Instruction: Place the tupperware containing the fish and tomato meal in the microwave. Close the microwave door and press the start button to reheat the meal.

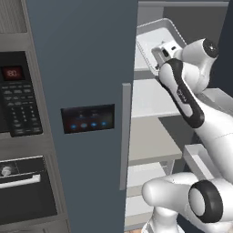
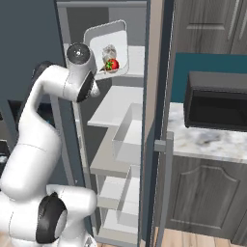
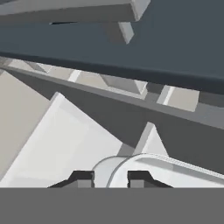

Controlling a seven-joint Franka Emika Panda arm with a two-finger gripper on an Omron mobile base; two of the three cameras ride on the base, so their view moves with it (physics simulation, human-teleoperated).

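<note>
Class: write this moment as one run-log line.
phase: fetch | gripper: shut on tupperware rim | tupperware: steeply tilted, inside open fridge | fish and tomato meal: inside tupperware

We list one arm (image 1: 214,136): glossy white rounded links, black joint rings, one black forearm band, small dark fingertips (image 3: 81,177).

Both base views flank the arm, sharing the open fridge shelves (image 1: 150,98).
</note>
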